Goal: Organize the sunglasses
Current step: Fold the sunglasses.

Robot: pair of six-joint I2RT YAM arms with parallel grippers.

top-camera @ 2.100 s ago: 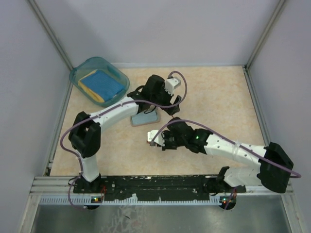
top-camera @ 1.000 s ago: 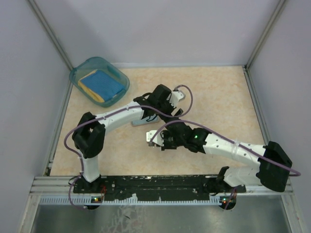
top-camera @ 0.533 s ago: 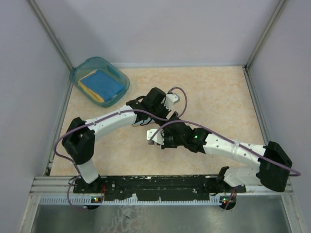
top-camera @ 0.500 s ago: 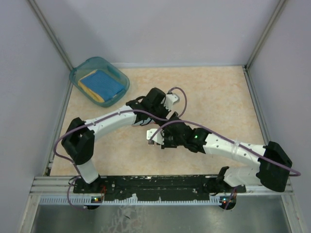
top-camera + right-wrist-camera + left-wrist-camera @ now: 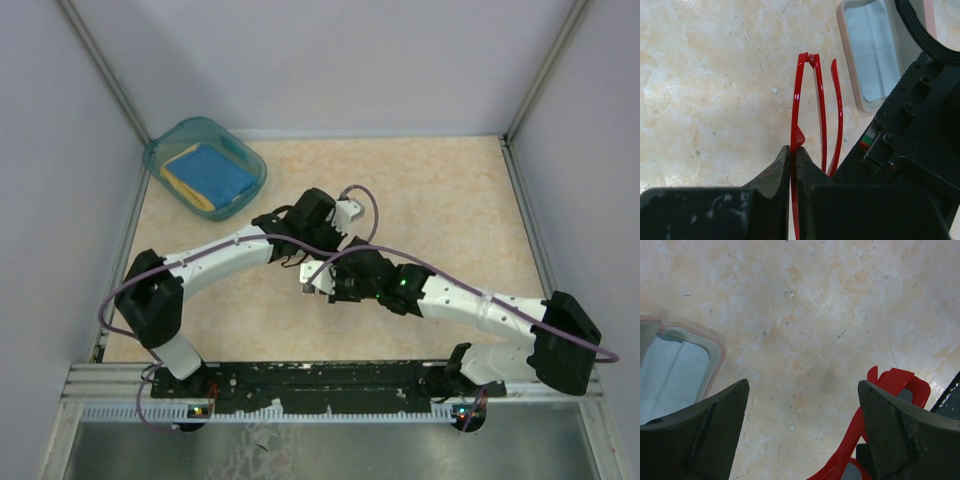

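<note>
I read the right pincer (image 5: 791, 150) as clamped on the thin red frame of the sunglasses (image 5: 892, 382), which sit just beside the case (image 5: 720, 355) and outside it. Whether they rest on the tabletop (image 5: 450, 190) I cannot tell. The left pincer (image 5: 802, 390) has its jaws wide apart and grips nothing; it hangs between the case and the sunglasses, one finger near the frame. The case lies open with its pale blue lining exposed. I judge the pickup complete; placing the sunglasses inside the case and closing it remain.
</note>
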